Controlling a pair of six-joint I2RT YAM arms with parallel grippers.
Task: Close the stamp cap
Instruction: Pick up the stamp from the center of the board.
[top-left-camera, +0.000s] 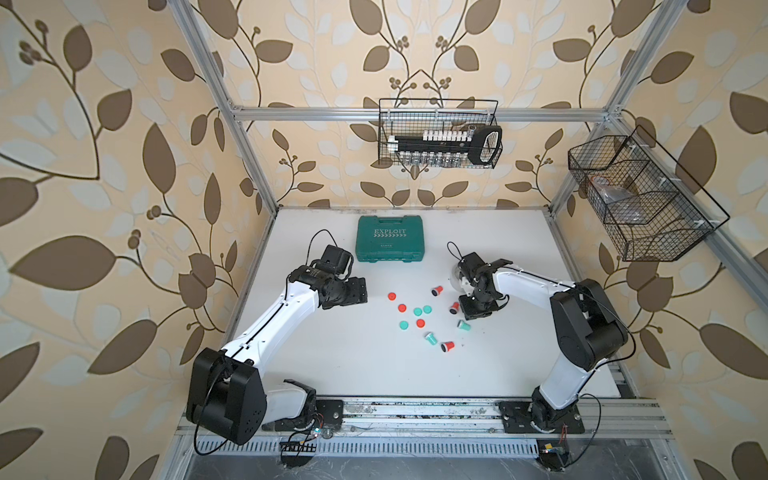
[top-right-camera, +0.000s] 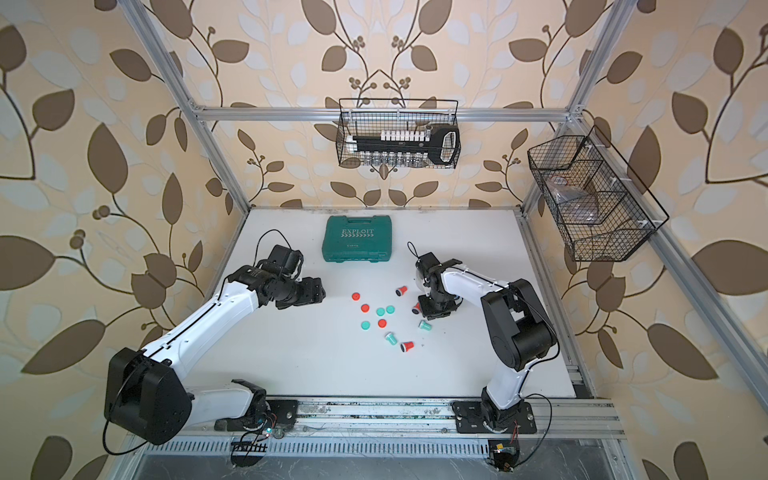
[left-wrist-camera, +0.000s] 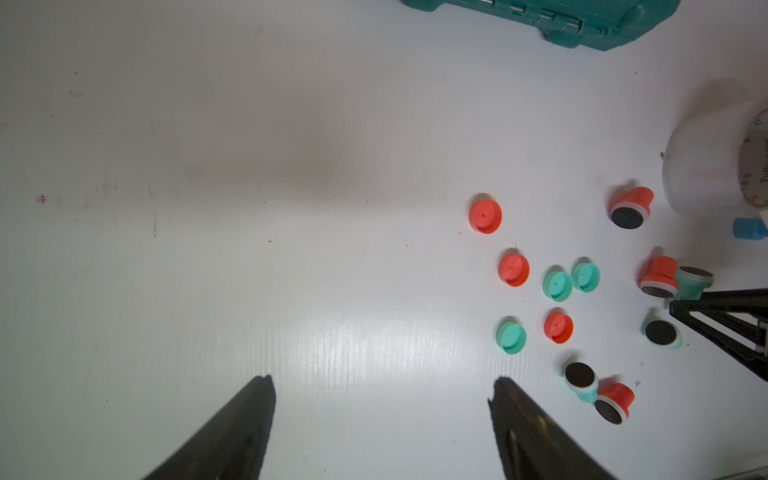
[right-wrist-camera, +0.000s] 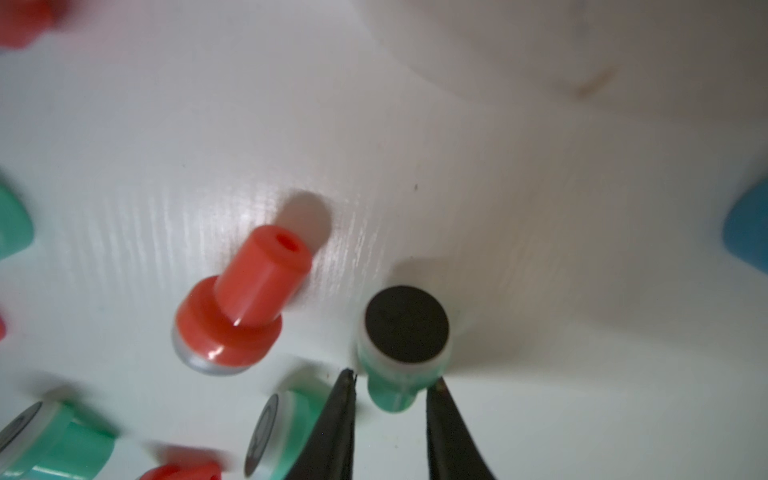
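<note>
Between the narrowed fingers of the right claw, a teal stamp is pinched by its stem, pad up, beside a red stamp. Loose teal caps lie on the worktop; the left claw gapes wide, empty.

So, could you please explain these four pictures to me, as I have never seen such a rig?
Two white-and-black robot arms stand at a white table. Two pictures look down from overhead; the other two come from cameras on each wrist. On the table lie a green plastic tool case, loose round red caps and teal caps, and small uncapped stamps on their sides. The left claw is open and empty. The right claw grips a teal plastic stamp by its handle.
</note>
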